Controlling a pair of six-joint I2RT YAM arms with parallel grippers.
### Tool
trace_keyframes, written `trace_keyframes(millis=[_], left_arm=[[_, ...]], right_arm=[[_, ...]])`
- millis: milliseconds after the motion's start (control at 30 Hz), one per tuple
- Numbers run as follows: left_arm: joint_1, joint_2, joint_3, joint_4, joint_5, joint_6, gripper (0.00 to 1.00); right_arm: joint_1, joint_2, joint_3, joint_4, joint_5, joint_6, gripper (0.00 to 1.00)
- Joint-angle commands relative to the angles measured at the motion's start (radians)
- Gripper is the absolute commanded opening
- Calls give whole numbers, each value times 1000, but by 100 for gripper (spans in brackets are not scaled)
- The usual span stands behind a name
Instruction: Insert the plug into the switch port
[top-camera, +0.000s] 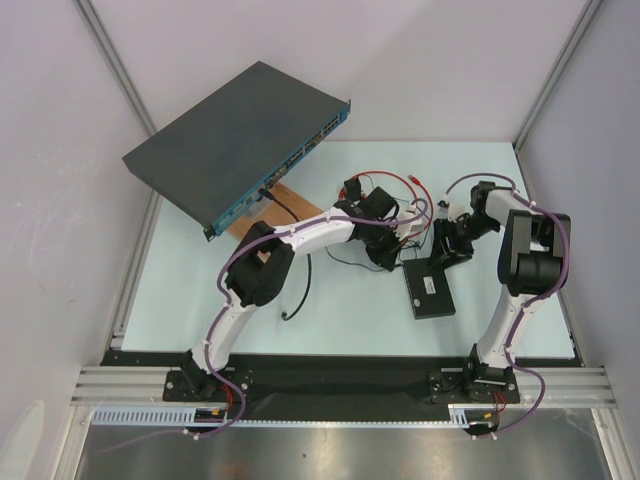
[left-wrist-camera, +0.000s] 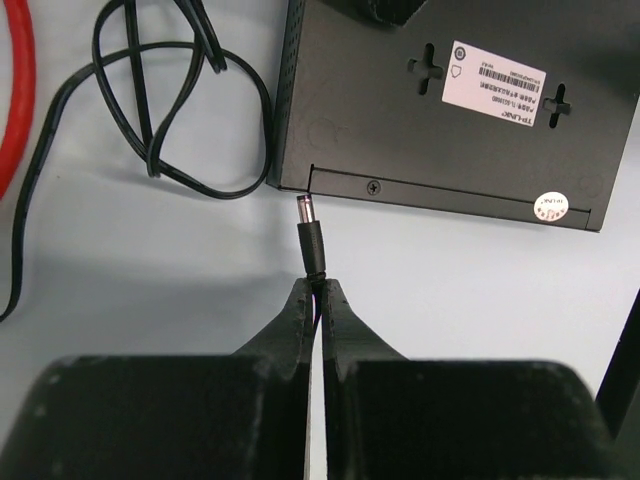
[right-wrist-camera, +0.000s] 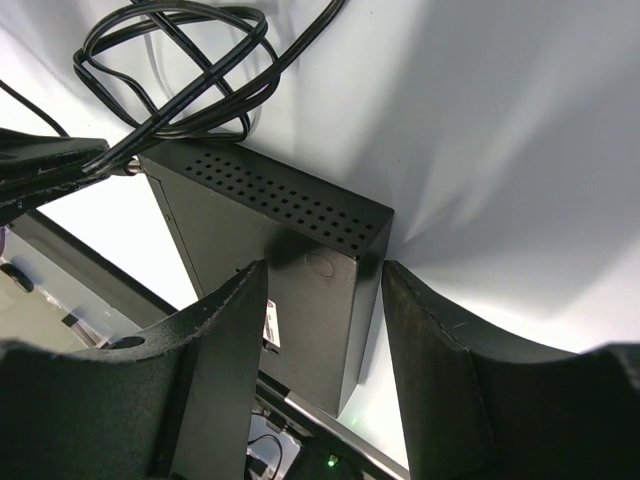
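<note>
The small flat black switch (top-camera: 430, 290) lies label-up (left-wrist-camera: 495, 82) on the table. My left gripper (left-wrist-camera: 318, 285) is shut on a black barrel plug (left-wrist-camera: 311, 235). The plug's tip points at the switch's near corner (left-wrist-camera: 300, 185), a small gap away. No socket shows on the edges in view. A red cable (left-wrist-camera: 15, 90) runs along the left edge of the left wrist view, with its end out of view there. My right gripper (right-wrist-camera: 325, 290) is open, with its fingers on either side of the switch's far end (right-wrist-camera: 300, 260).
The large dark grey rack unit (top-camera: 240, 135) with a blue front stands tilted at the back left on a wooden block. Loops of black cable (right-wrist-camera: 170, 60) lie beside the switch. The red cable (top-camera: 385, 175) loops behind the grippers.
</note>
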Motion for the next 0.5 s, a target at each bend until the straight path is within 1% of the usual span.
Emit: trace_keyframes(millis=[0, 233, 467], left_arm=[[-6, 11, 48, 19, 13, 14, 0], [-6, 29, 48, 4, 10, 13, 0], [-7, 52, 84, -16, 12, 17, 0]], right_arm=[[6, 4, 22, -14, -25, 12, 54], [8, 9, 21, -12, -25, 13, 52], [8, 7, 18, -11, -31, 15, 50]])
